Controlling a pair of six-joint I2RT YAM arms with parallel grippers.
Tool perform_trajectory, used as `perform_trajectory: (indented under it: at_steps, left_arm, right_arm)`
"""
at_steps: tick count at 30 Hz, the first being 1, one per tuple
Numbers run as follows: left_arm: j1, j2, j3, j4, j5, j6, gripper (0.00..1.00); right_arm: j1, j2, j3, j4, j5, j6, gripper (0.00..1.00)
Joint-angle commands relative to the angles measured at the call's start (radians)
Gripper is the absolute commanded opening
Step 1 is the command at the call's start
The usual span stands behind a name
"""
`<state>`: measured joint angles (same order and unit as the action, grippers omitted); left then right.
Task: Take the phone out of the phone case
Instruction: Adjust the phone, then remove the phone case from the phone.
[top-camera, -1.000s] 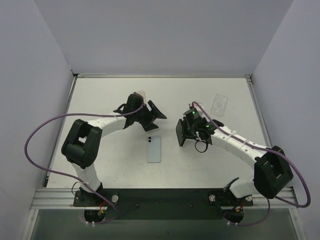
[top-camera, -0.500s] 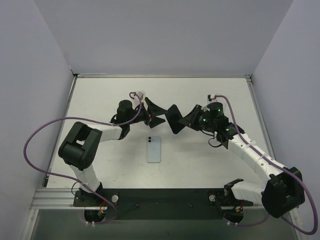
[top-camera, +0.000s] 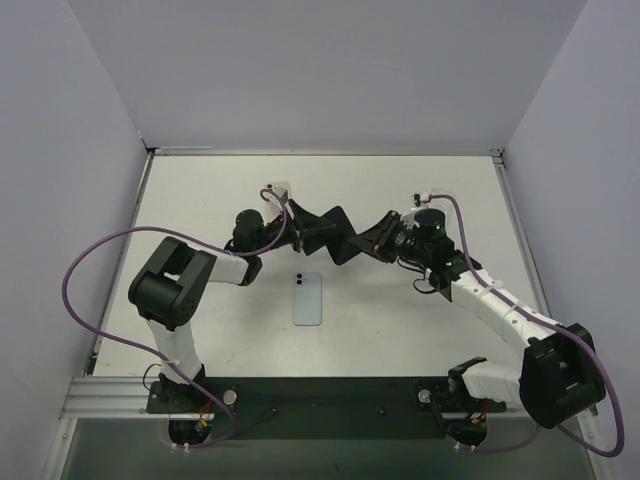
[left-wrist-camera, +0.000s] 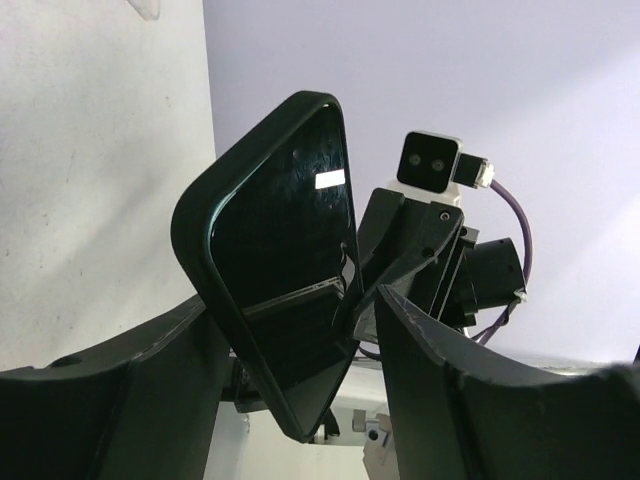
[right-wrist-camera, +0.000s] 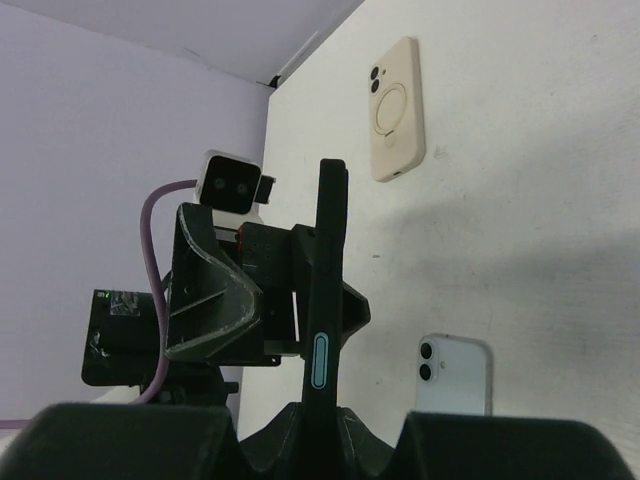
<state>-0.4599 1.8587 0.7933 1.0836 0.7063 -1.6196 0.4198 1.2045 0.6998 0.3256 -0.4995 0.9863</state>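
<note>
Pale lilac walls (top-camera: 320, 70) closed in the white desk (top-camera: 200, 200) on the left, the back and the right, and a dark base plate (top-camera: 320, 395) ran along the bottom of the overhead frame. Both arms met at mid-frame, well away from every wall and desk edge, with open white surface on all sides of them.

Between them hung the dark case (top-camera: 336, 236), lifted off the desk and tipped on a corner. My right fingers (right-wrist-camera: 120, 440) were clamped on its lower end, so I saw it edge-on in that wrist view, a thin upright strip with a teal side button. My left fingers (left-wrist-camera: 100, 400) stood wide apart, one on each side of the case. I could not tell whether they pressed on it. From that wrist it showed rounded corners, a raised rim and a glossy black face, but I could not tell whether that face was a screen.

A pale phone (top-camera: 307, 298) lay flat, camera side up, just below centre. A cream case (right-wrist-camera: 395, 110) lay flat farther back.
</note>
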Motion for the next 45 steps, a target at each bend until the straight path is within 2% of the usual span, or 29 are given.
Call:
perform_trajectory:
  at_steps: [1, 4, 11, 16, 18, 20, 23, 27, 30, 37, 38, 40, 41, 45]
  left_arm:
    - [-0.006, -0.003, 0.004, 0.125, -0.014, -0.02, 0.63]
    - [-0.006, -0.004, 0.006, 0.13, -0.022, -0.022, 0.55]
    - [-0.006, -0.016, 0.0, 0.125, -0.034, -0.019, 0.54]
    - [-0.003, -0.024, -0.006, 0.118, -0.051, -0.017, 0.39]
    - [-0.002, -0.026, -0.009, 0.121, -0.056, -0.019, 0.4]
    - [0.006, -0.029, -0.019, 0.127, -0.059, -0.022, 0.49]
    - [0.018, -0.036, -0.032, 0.14, -0.074, -0.031, 0.55]
    - [0.02, -0.042, -0.034, 0.154, -0.097, -0.04, 0.55]
    - [0.021, -0.047, -0.035, 0.151, -0.111, -0.045, 0.49]
    - [0.03, -0.053, -0.034, 0.151, -0.122, -0.049, 0.45]
    - [0.03, -0.055, -0.032, 0.151, -0.123, -0.049, 0.42]
    - [0.03, -0.055, -0.025, 0.144, -0.122, -0.048, 0.11]
    - [0.03, -0.053, -0.02, 0.134, -0.116, -0.048, 0.0]
    - [0.032, -0.064, -0.02, 0.137, -0.116, -0.043, 0.0]
  right_arm:
    - [-0.007, 0.036, 0.007, 0.204, -0.068, 0.083, 0.0]
    - [-0.009, 0.065, 0.004, 0.242, -0.097, 0.113, 0.0]
    - [-0.009, 0.102, -0.019, 0.326, -0.157, 0.169, 0.0]
    - [-0.01, 0.096, -0.048, 0.374, -0.172, 0.202, 0.0]
    - [-0.016, 0.098, -0.066, 0.404, -0.185, 0.224, 0.0]
    - [-0.019, 0.093, -0.085, 0.418, -0.189, 0.239, 0.0]
    - [-0.029, 0.083, -0.108, 0.429, -0.194, 0.245, 0.0]
    - [-0.032, 0.095, -0.137, 0.522, -0.218, 0.32, 0.0]
    - [-0.032, 0.105, -0.146, 0.578, -0.229, 0.35, 0.0]
    - [-0.032, 0.093, -0.163, 0.602, -0.249, 0.377, 0.0]
    - [-0.03, 0.092, -0.166, 0.599, -0.249, 0.379, 0.0]
    - [-0.03, 0.087, -0.177, 0.596, -0.249, 0.376, 0.0]
    - [-0.03, 0.086, -0.178, 0.598, -0.251, 0.374, 0.0]
    - [-0.032, 0.076, -0.184, 0.56, -0.238, 0.364, 0.0]
